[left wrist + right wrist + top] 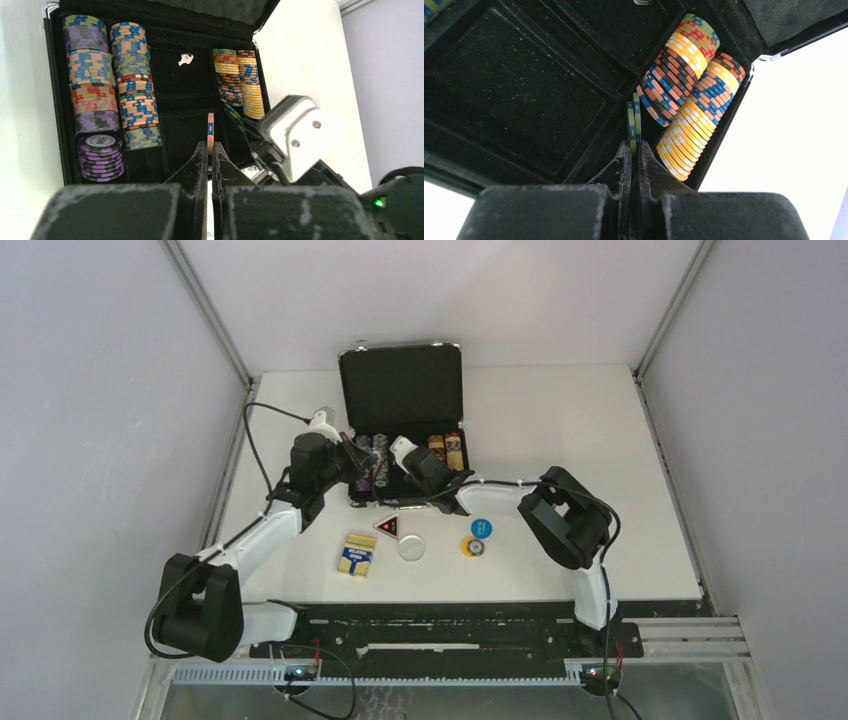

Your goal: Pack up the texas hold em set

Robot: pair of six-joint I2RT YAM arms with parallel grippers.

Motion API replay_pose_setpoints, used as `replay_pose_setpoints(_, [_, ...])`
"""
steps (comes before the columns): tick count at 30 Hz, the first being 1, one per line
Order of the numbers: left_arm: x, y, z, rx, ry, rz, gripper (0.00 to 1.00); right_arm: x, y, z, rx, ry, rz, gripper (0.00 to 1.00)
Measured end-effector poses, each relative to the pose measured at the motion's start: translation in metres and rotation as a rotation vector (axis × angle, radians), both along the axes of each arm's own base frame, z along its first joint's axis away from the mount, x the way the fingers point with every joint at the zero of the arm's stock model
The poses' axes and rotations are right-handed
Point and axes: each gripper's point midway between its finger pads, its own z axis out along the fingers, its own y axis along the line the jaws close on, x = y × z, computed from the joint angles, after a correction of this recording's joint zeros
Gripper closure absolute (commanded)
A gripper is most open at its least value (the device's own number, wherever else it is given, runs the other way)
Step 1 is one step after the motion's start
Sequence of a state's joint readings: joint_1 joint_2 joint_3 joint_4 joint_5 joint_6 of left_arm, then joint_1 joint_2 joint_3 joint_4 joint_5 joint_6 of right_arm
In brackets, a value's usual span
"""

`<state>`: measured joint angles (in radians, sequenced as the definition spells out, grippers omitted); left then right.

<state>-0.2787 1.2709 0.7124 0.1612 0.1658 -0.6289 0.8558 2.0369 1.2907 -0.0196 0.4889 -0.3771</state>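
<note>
The black silver-edged briefcase [402, 390] stands open at the table's back, with rows of poker chips [95, 95] on its left and right sides [684, 65]. My left gripper [210, 146] is shut on one orange-blue chip [210, 127], held edge-on over the case's middle. My right gripper [634, 145] is shut on two green-yellow chips [633, 120] beside the right chip rows. On the table in front lie the yellow-blue card box [357, 554], the red-black triangular token [388, 527], a white disc [411, 547], a blue disc [481, 528] and a yellow disc [472, 546].
A small silver key [185, 59] lies in the case's middle compartment. The right arm's white wrist housing [300, 135] sits close to the right of my left gripper. Grey walls and a metal frame [210, 310] enclose the white table [600, 440].
</note>
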Motion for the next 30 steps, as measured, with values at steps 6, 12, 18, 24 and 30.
replay_pose_setpoints(6, [0.000, 0.000, 0.000, -0.001, 0.001, -0.002, 1.00, -0.006, 0.002, 0.026, 0.079, 0.001, 0.029, 1.00])
replay_pose_setpoints(12, [0.000, 0.000, 0.000, -0.001, 0.001, 0.000, 1.00, -0.011, -0.001, 0.059, 0.233, 0.040, 0.054, 1.00])
replay_pose_setpoints(18, [-0.007, 0.009, -0.007, -0.010, 0.014, 0.023, 1.00, -0.025, 0.003, 0.082, 0.402, 0.133, 0.137, 1.00])
replay_pose_setpoints(24, [-0.008, 0.024, -0.004, -0.034, 0.012, 0.079, 1.00, -0.057, 0.035, 0.083, 0.513, 0.264, 0.280, 1.00])
replay_pose_setpoints(30, [-0.016, 0.054, -0.004, -0.067, -0.004, 0.196, 1.00, -0.088, 0.065, 0.074, 0.552, 0.363, 0.396, 1.00])
